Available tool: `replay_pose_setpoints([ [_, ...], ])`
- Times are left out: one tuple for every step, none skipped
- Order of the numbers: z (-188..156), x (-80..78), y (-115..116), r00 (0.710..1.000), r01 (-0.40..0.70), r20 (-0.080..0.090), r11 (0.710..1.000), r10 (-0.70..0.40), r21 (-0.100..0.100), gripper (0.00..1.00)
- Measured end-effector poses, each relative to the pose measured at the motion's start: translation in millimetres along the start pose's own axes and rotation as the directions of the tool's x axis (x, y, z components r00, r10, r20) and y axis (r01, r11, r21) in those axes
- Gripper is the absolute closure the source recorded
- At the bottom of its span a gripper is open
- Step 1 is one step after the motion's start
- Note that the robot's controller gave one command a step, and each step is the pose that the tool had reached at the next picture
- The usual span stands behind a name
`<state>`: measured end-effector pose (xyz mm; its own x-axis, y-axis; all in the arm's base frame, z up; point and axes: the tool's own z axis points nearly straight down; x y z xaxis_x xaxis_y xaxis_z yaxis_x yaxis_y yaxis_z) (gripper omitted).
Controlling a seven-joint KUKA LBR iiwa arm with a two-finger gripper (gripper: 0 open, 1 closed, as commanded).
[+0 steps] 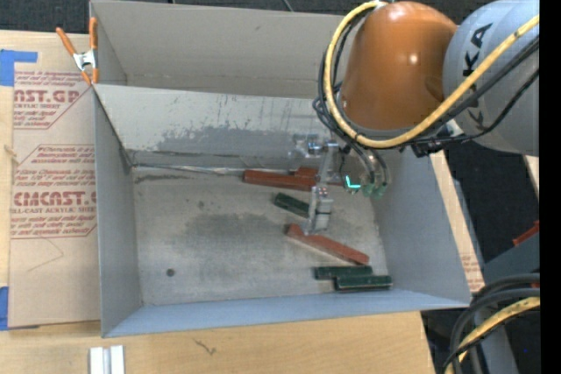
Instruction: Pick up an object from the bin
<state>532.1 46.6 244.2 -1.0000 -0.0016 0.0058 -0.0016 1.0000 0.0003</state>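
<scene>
**Tool parked over the end of a red-brown stick, right side of the bin**

So the thing it's over is the lower red-brown stick (337,248). It's a flat, narrow strip lying on the bin floor, right of centre. Its long axis runs diagonally: one end points up-left toward the middle of the bin, the other points down-right toward the front right corner. The tool (321,222) sits right at that up-left end, pointing straight down. Honestly I can't tell if the tool is apart or together from this angle, and I can't see anything clamped in it either.

Just to the left of the tool there's a short dark green stick (289,203), angled the same diagonal way. Further back, an upper red-brown stick (279,179) lies nearly sideways across the floor, near the back wall. In front, close to the near wall, a long dark green stick (352,279) lies almost level, just beside the down-right end of the lower red-brown one.

The arm (504,74) comes in from the right over the bin (118,215) rim. Its orange cover (394,66) is above the tool, with yellow and black cables looped around it.
</scene>
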Motion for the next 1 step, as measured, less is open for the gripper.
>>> replay_pose_setpoints([
  [-3.8,-1.5,-0.2,1.0,-0.001,0.008,1.0,0.001,-0.001,0.0],
])
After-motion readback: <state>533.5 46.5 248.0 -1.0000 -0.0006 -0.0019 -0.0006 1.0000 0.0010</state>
